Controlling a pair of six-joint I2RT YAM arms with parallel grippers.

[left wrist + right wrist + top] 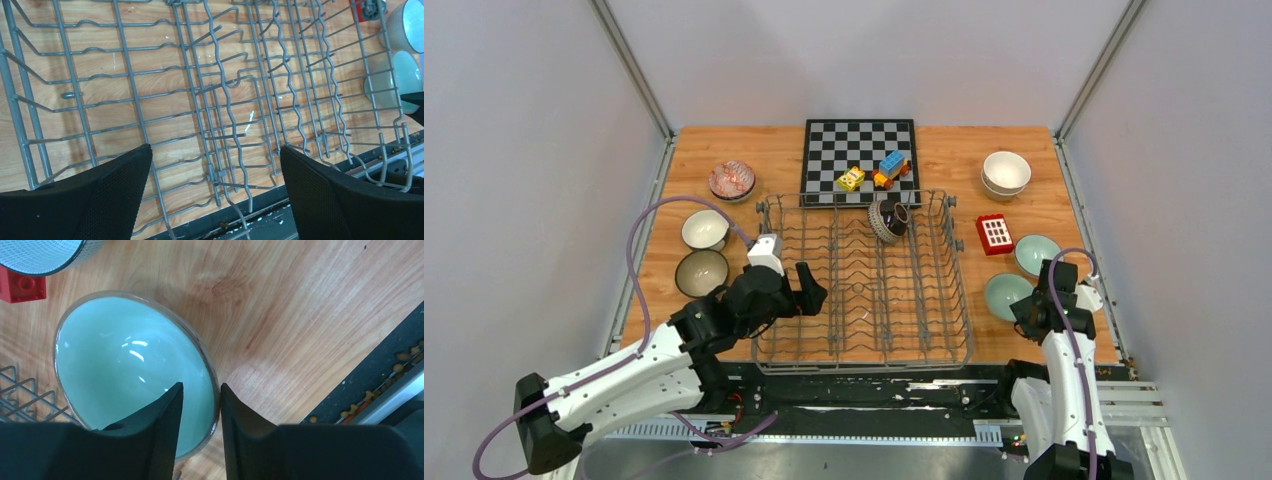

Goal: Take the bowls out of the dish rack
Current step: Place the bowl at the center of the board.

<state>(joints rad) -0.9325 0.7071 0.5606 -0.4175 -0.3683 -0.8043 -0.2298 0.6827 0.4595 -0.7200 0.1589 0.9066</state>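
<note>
Right gripper (201,390) - jaws a bit apart, straddling the rim of the pale mint bowl (125,365) on the table just right of the dish rack (861,290), not pinching it. Left gripper (215,147) hangs wide open over the rack's near left. One dark-patterned bowl (889,218) stands on edge at the rack's far side.

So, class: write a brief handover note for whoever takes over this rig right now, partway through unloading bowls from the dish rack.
Left gripper: open, empty, over the near left of the dish rack.
Right gripper: jaws slightly parted astride the rim of the near mint bowl, which rests right of the rack.
Done: reddish bowl, cream bowl, dark bowl left of the rack; cream stack, far mint bowl on the right.
Left: dark-patterned bowl on edge at the rack's far side; lift the right gripper off the rim.
</note>
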